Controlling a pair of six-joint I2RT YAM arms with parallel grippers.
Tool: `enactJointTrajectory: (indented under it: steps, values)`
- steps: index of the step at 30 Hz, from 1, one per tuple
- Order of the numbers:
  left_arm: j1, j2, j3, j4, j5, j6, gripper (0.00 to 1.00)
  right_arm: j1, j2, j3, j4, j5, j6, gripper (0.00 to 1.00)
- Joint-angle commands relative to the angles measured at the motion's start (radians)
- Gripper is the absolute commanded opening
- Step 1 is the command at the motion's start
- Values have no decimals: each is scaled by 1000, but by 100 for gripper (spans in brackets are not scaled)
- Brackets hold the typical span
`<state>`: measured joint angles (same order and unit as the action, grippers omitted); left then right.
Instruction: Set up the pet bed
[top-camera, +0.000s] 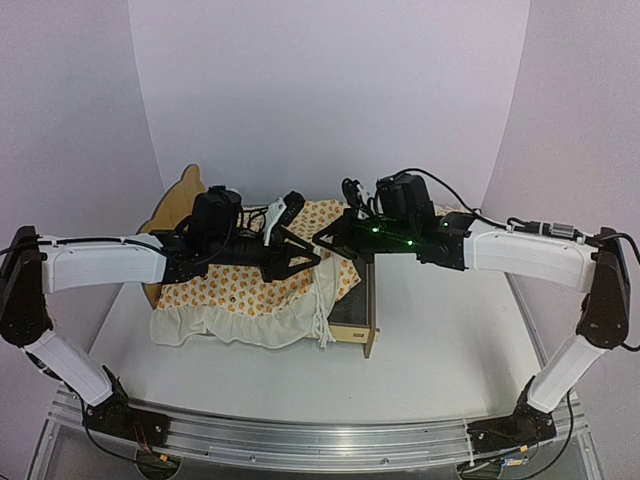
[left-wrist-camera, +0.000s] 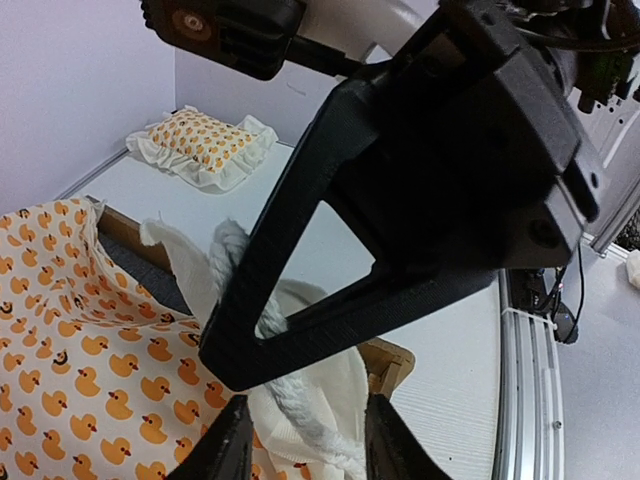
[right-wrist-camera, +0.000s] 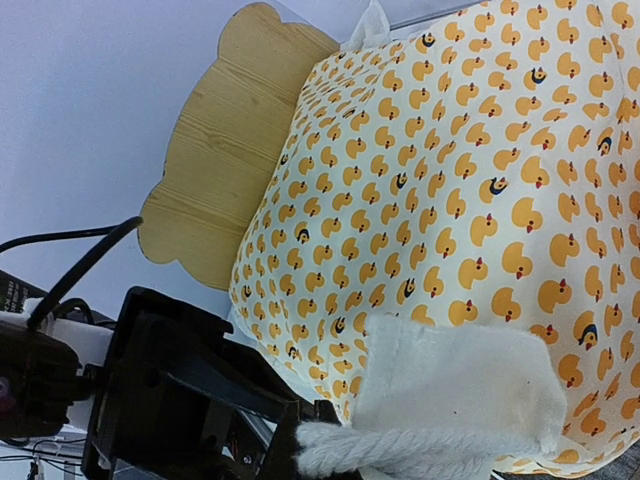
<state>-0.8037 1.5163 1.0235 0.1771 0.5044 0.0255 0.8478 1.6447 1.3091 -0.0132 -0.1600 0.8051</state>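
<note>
Draping pet bed (top-camera: 178, 198): duck-print cushion (top-camera: 240, 290).

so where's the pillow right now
Left wrist view, upper left: the pillow lies on the table by the wall, apart from the mattress.

A duck-print mattress cushion (top-camera: 250, 290) lies beneath the left fingers (left-wrist-camera: 232, 445), its white ruffle (left-wrist-camera: 320, 390) and braided cord (left-wrist-camera: 300, 412) between them. A matching pillow (left-wrist-camera: 205, 140) lies well beyond.
</note>
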Motion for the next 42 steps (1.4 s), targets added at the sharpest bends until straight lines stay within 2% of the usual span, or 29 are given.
enactJointTrajectory:
  steps: [1, 3, 4, 9, 14, 15, 17, 18, 20, 23, 27, 28, 32, 37, 42]
  values:
    - [-5, 50, 61, 0, -23, -41, 21, 6, -7, 50, 15, -2, -9, 0]
    - [-5, 45, 63, -7, -28, -27, 3, 6, -13, 47, 15, -1, -13, 0]
    - [-4, 42, 67, -14, -33, -27, 1, 6, -16, 42, 15, 2, -15, 0]
    - [8, 1, 81, -78, 9, 14, 0, -15, -59, 10, -49, 36, -43, 0]
    - [16, -44, 77, -125, 128, 30, 0, -48, -43, 94, -201, 13, -140, 2]
    - [17, -50, 77, -124, 156, 23, 0, -52, -36, 110, -216, -5, -154, 10]
    - [18, -49, 83, -109, 195, -19, 0, -57, -22, 127, -220, -85, -181, 36]
    - [23, -46, 88, -101, 210, -51, 0, -57, -21, 129, -219, -129, -195, 43]
    - [39, -37, 94, -82, 251, -116, 0, -59, -43, 107, -218, -202, -217, 50]
    - [61, -30, 97, -72, 277, -156, 0, -64, -121, 21, -213, -269, -256, 47]
    - [69, -27, 91, -47, 312, -186, 0, -64, -191, -82, -172, -325, -323, 29]
    - [69, -27, 88, -41, 321, -194, 0, -64, -204, -108, -136, -335, -333, 28]
    - [69, -28, 80, -37, 344, -201, 0, -46, -210, -180, -12, -347, -358, 27]
    - [69, -18, 71, -31, 377, -217, 0, 22, -82, -117, 35, -322, -425, 32]
    - [69, -24, 61, -26, 429, -224, 0, 28, -53, -141, 144, -292, -412, 35]
